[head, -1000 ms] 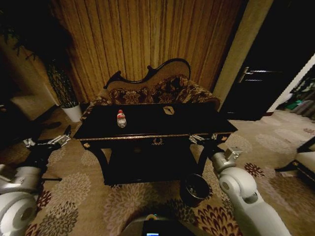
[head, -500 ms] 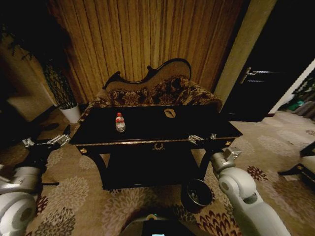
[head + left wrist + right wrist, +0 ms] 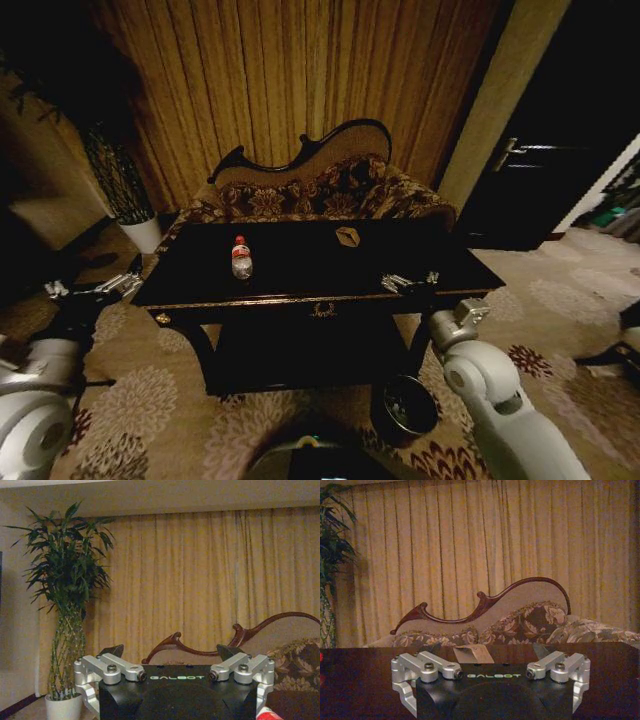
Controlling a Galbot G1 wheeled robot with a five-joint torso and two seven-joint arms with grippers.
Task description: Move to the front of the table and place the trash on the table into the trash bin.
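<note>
In front of me stands the glossy black counter (image 3: pixel 330 262) with its gold trim, and behind it a floral sofa (image 3: pixel 320 190) against tan curtains (image 3: pixel 300 80). My left pincer (image 3: pixel 95 290) hangs off the counter's left end, over the carpet and apart from the wood; in the left wrist view its dark fingertips (image 3: pixel 114 650) stand well apart, so it is spread open and holds nothing. My right pincer (image 3: pixel 408 282) sits at the counter's front edge toward the right; in the right wrist view (image 3: pixel 490 652) its jaws are likewise wide apart and empty, with the dark counter top stretching ahead of them.

The clear bottle (image 3: pixel 241 258) with its red cap and red-white label stands upright on the left half of the counter; I can't read the label. The small tan angular piece (image 3: pixel 347 236) lies toward the back, right of centre, and shows straight ahead of the right pincer. The trash bin (image 3: pixel 404 407) sits on the carpet by the counter's front right leg, below my right arm.

Both pincer bodies carry the word "GALBOT". A potted plant (image 3: pixel 67 605) in a white pot stands left of the sofa.
</note>
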